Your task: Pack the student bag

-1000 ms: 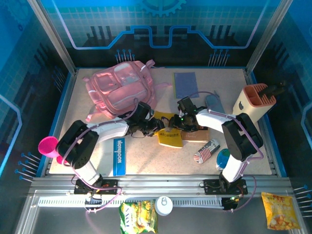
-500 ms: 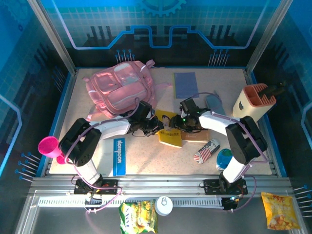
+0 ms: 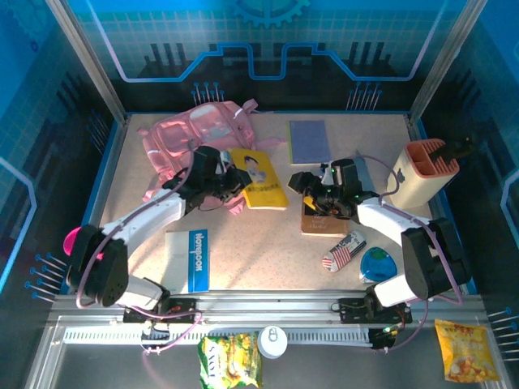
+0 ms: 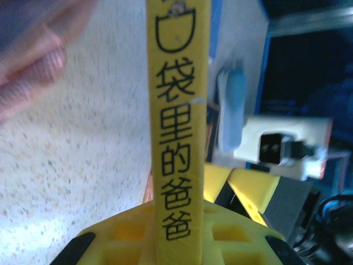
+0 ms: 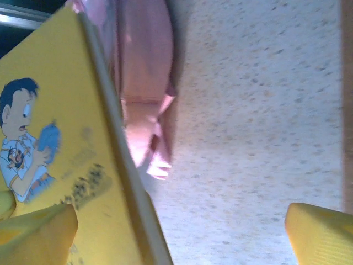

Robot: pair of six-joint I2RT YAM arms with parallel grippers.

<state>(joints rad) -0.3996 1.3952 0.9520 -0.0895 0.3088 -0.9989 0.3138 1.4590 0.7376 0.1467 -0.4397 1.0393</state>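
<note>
Speckled tabletop (image 3: 259, 243); left tool (image 3: 233, 181) clamps flat yellow book (image 3: 265, 190) beside soft pink bag (image 3: 180, 138).

Soft pink student bag (image 3: 182, 136), flat on its back, far left

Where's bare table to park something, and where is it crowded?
Freest: the front tabletop between the white book and the flag pouch. Also the far strip between the purple notebook and the pen holder. Crowded: beside the student bag, where the left claw grips the yellow book, the open right claw close by.
</note>
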